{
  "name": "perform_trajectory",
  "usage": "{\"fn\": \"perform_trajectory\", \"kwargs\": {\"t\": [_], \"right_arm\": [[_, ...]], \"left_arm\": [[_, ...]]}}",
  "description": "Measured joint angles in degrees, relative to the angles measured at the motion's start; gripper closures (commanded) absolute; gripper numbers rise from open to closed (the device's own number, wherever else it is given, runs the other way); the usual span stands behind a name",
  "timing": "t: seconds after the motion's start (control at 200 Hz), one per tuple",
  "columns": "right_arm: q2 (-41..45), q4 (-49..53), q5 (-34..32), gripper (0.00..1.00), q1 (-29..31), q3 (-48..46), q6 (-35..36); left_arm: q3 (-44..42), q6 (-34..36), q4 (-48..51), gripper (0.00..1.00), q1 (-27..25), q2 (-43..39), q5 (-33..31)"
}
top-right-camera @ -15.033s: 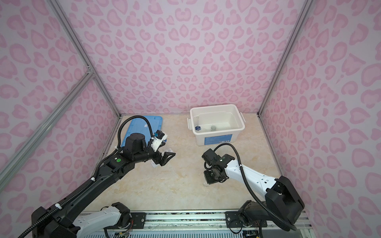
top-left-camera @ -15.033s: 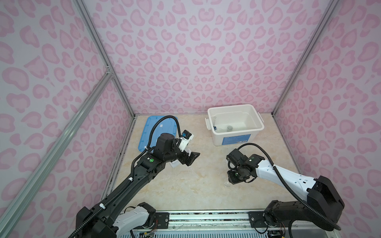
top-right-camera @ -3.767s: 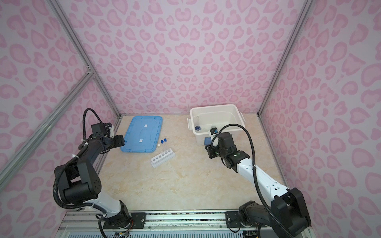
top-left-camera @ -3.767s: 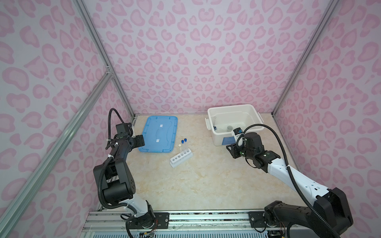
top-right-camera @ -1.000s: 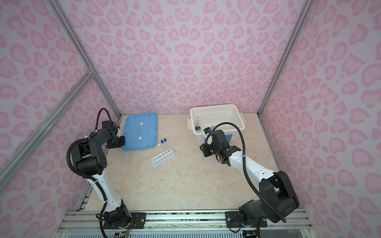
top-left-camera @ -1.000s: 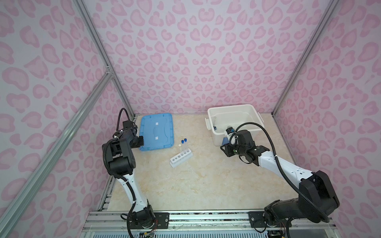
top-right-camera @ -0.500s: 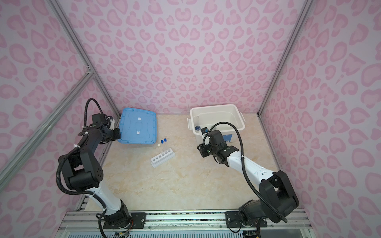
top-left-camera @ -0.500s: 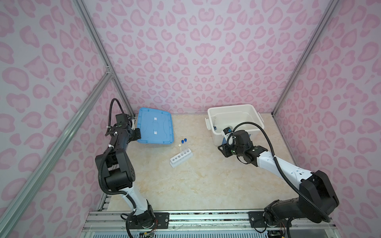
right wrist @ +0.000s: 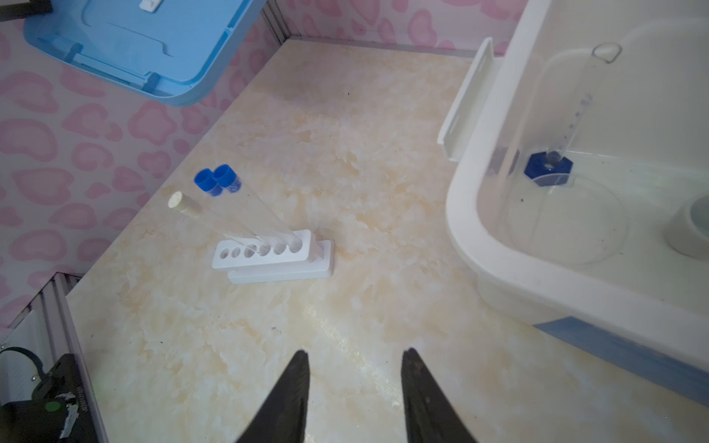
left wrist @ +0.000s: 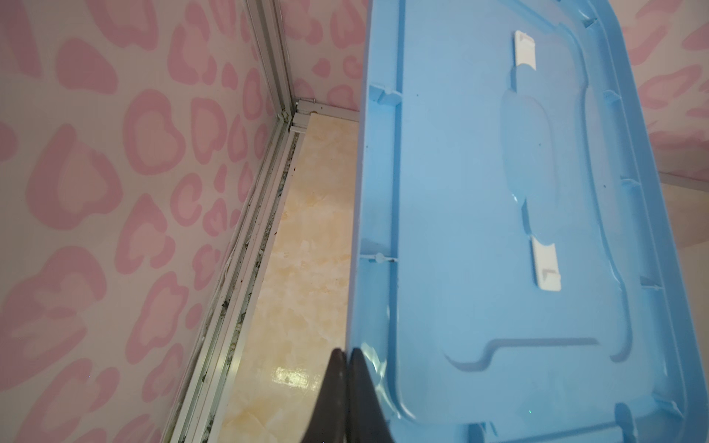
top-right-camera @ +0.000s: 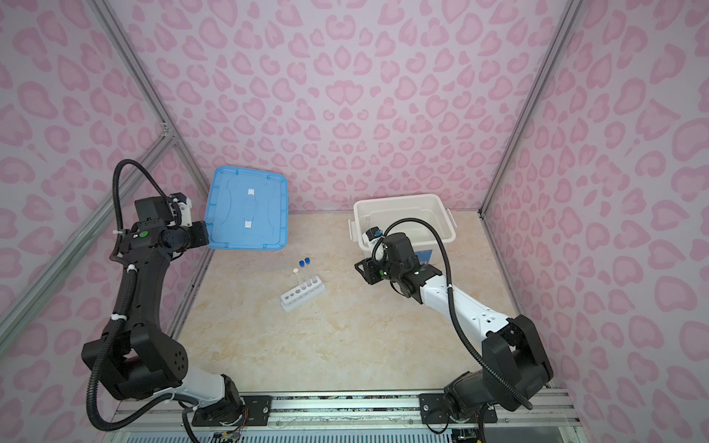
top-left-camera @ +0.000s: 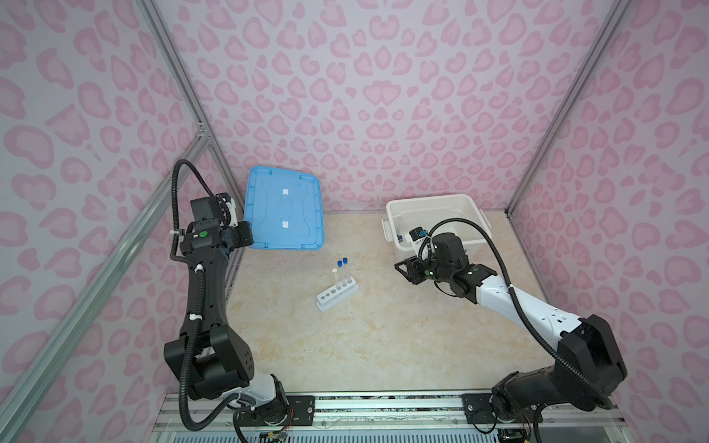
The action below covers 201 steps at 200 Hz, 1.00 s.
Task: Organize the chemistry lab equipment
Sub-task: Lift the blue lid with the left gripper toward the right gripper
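Observation:
A white six-hole rack (top-left-camera: 337, 296) (top-right-camera: 303, 293) (right wrist: 268, 253) stands mid-table and holds three slim clear test tubes. Two are blue-capped (top-left-camera: 342, 264) (right wrist: 218, 180) and one is white-capped (top-left-camera: 335, 271) (right wrist: 180, 201). My left gripper (top-left-camera: 247, 234) (top-right-camera: 205, 236) (left wrist: 347, 351) is shut on the rim of the blue lid (top-left-camera: 284, 209) (top-right-camera: 247, 211) (left wrist: 498, 230), holding it tilted above the table's back left. My right gripper (top-left-camera: 403, 268) (top-right-camera: 360, 270) (right wrist: 355, 354) hangs open and empty over bare table, between the rack and the bin.
The white bin (top-left-camera: 433, 200) (top-right-camera: 399, 199) (right wrist: 460, 214) sits at the back right. Inside it are a blue-based cylinder (right wrist: 548, 167), a clear petri dish (right wrist: 568, 218) and a small white cup (right wrist: 690, 226). Pink walls close in on three sides.
The left gripper has raised the blue lid off the table and tilted it up. The right gripper has moved back and slightly left, toward the bin, and its jaws have widened.

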<state>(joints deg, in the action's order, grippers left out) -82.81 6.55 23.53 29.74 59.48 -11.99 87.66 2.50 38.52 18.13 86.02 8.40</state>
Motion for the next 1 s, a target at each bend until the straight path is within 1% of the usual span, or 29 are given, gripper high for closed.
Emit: {"fn": "perform_trajectory", "kwargs": {"t": [0.215,0.385,0.505,0.645,0.79,1.005], "right_arm": [[0.42,-4.42,9.05,0.43,-0.59,6.23,-1.46],[-0.09,-9.60,15.58,0.35,-0.63,9.14,-5.22],[0.13,-13.14,18.43,0.32,-0.87,9.33,-8.81],[1.97,-17.05,19.80,0.31,-0.87,7.50,-12.09],[2.45,-18.25,19.78,0.31,-0.87,6.16,-14.16],[2.89,-18.71,19.45,0.31,-0.98,5.73,-14.73]], "left_arm": [[0.20,-1.05,0.61,0.96,-0.90,-7.63,6.05],[0.46,-0.07,0.96,0.96,-6.62,-10.67,11.13],[0.79,0.50,1.88,0.96,-9.31,-11.06,14.27],[0.79,0.52,2.10,0.96,-11.39,-11.58,16.35],[0.79,0.57,2.08,0.96,-13.03,-12.48,18.21],[0.13,0.55,2.08,0.96,-14.08,-13.38,19.12]]}}
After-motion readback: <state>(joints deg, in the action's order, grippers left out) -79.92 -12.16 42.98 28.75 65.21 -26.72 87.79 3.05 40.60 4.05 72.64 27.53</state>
